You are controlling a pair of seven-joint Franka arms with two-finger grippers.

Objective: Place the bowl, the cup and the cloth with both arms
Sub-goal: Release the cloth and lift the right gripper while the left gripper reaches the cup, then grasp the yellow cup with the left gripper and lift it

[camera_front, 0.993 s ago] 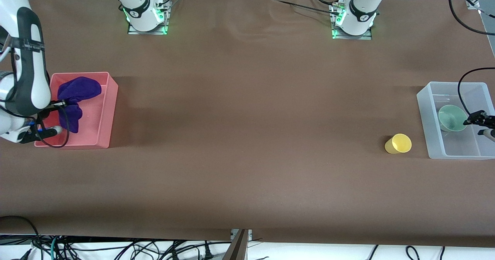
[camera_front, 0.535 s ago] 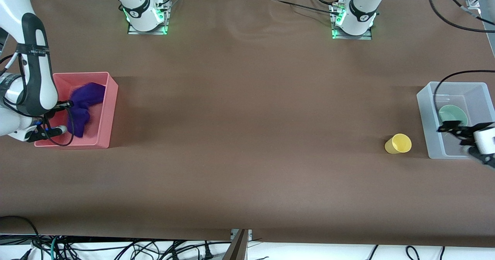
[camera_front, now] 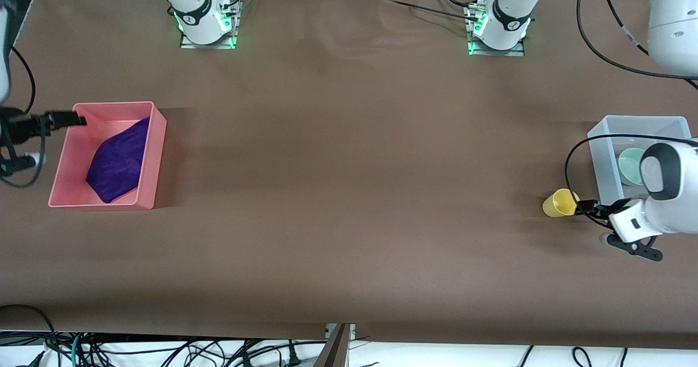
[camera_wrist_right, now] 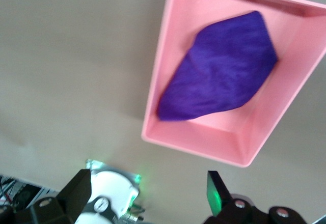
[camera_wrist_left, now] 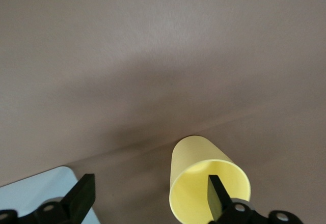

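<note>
The left claw (camera_front: 591, 210) is hanging spread just beside the small yellow plastic tumbler (camera_front: 560, 203) — one finger (camera_wrist_left: 218, 197) over its mouth; the right claw (camera_front: 73, 120), also spread, is moving away from the pink bin.

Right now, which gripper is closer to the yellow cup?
The left gripper is right at the cup, open, with one finger at its rim. The right gripper is at the other end of the table, open, over the edge of the pink bin.

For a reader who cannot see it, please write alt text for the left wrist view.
A yellow cup stands upright on a brown table, just under the open left gripper, with one finger over its mouth. A pale bin corner shows beside it.
</note>
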